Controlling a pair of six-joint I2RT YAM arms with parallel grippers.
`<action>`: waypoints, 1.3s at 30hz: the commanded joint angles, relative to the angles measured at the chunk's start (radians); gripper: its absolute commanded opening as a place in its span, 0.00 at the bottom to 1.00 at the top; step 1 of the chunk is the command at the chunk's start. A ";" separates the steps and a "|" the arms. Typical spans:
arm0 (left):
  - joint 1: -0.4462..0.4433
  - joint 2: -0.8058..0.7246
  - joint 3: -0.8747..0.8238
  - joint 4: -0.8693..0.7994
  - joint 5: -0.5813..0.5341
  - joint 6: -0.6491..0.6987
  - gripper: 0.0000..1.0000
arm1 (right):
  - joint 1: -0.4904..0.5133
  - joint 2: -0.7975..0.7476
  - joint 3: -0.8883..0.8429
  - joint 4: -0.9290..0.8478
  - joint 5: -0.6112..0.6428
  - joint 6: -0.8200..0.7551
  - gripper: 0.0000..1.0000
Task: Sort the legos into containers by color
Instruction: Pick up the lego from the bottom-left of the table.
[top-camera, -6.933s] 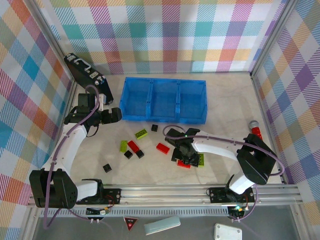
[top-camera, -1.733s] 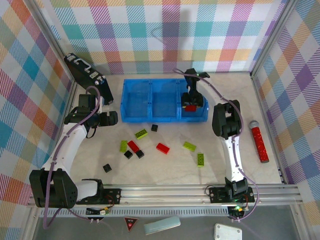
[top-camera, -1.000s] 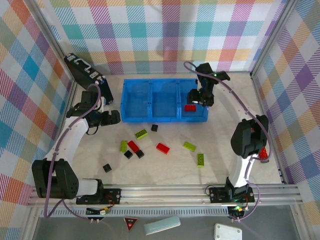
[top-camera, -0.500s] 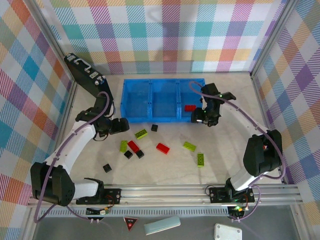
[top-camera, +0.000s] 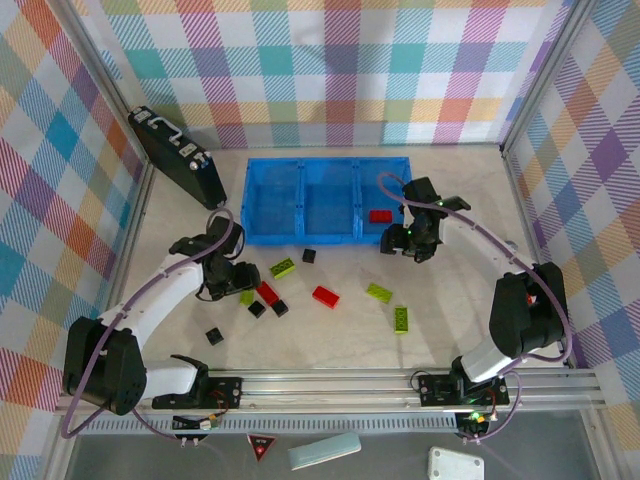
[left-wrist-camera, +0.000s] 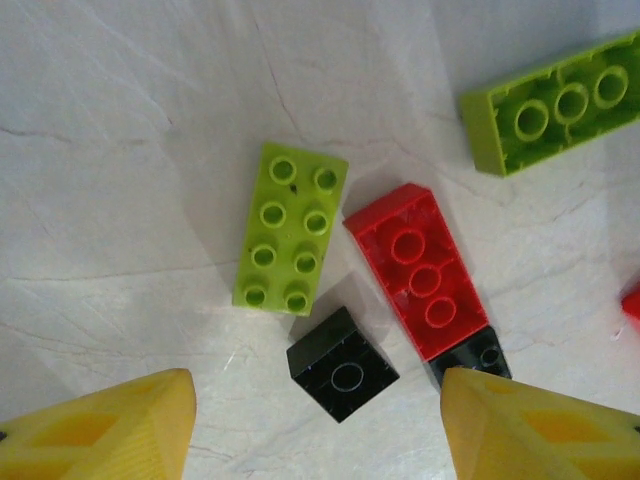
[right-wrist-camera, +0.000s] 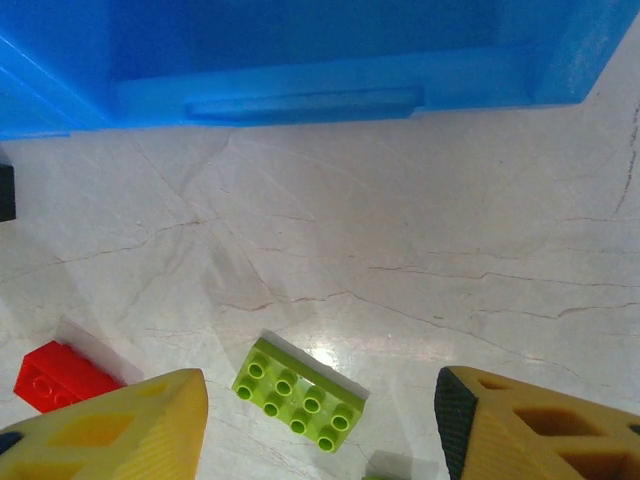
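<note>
While the left gripper (left-wrist-camera: 315, 400) hangs partly open and empty over a tight huddle of legos, the pick wants care. A lime-green studded rectangular plastic brick (left-wrist-camera: 290, 227), a red rectangular plastic brick (left-wrist-camera: 423, 268) and a small black cube-like plastic brick (left-wrist-camera: 342, 362) lie touching or nearly so on the pale marbled bench (left-wrist-camera: 120, 150). The black cube sits between the yellow fingers (left-wrist-camera: 120, 425), so I judge it the likeliest target. To take it cleanly, the jaws should come down on its free sides only, since a skewed closing could shove the red brick beside it.

The right gripper (right-wrist-camera: 320, 378), equally open and holding nothing, hovers just in front of the bright blue shallow plastic tray (right-wrist-camera: 300, 100), above a second lime-green brick (right-wrist-camera: 300, 395). A lone red brick (top-camera: 380, 215) lies in the tray's right-hand compartment.
</note>
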 joint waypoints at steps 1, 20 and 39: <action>-0.043 0.013 -0.021 -0.013 0.011 -0.043 0.64 | 0.004 -0.030 -0.027 0.019 -0.015 0.013 0.63; -0.165 0.125 -0.079 0.026 0.005 -0.058 0.65 | 0.004 -0.026 -0.074 0.040 -0.030 0.019 0.63; -0.175 0.229 -0.024 0.052 -0.045 0.003 0.60 | 0.004 -0.027 -0.085 0.040 -0.034 0.028 0.62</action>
